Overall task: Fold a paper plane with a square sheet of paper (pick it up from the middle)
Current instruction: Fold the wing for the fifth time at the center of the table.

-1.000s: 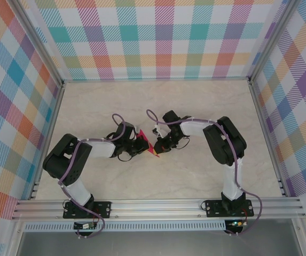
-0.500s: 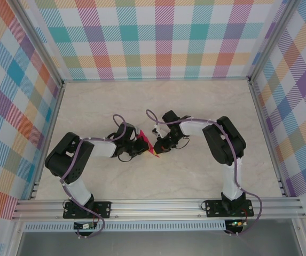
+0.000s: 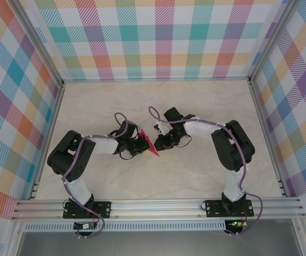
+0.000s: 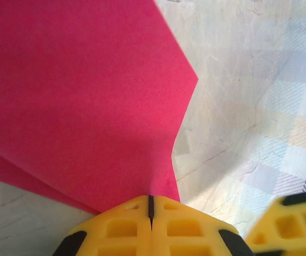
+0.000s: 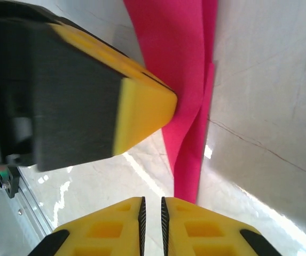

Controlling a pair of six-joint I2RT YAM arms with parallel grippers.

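Left end effector (image 4: pixel 150 216): clenched on the lower edge of the sheet of paper (image 4: pixel 78 96), with only a seam between its fingers.
Right end effector (image 5: pixel 151 213): fingers parted by a thin slit with nothing in it; the paper's tip ends just beside the slit.
Change: a second ago the right fingers were shut. Now they have cracked apart, and that arm's elbow has swung outward.
Meaning: probably a pinch just released, leaving the left side to carry the sheet alone. No dart shape yet.
Sheet position: mid-counter, between the two end effectors.
Paper: thin, matte magenta, in overlapping layers with one crisp angled corner and a soft bend.
Fingers: blocky yellow with pocketed faces.
Counter (image 4: pixel 238 80): pale, veined and glossy.
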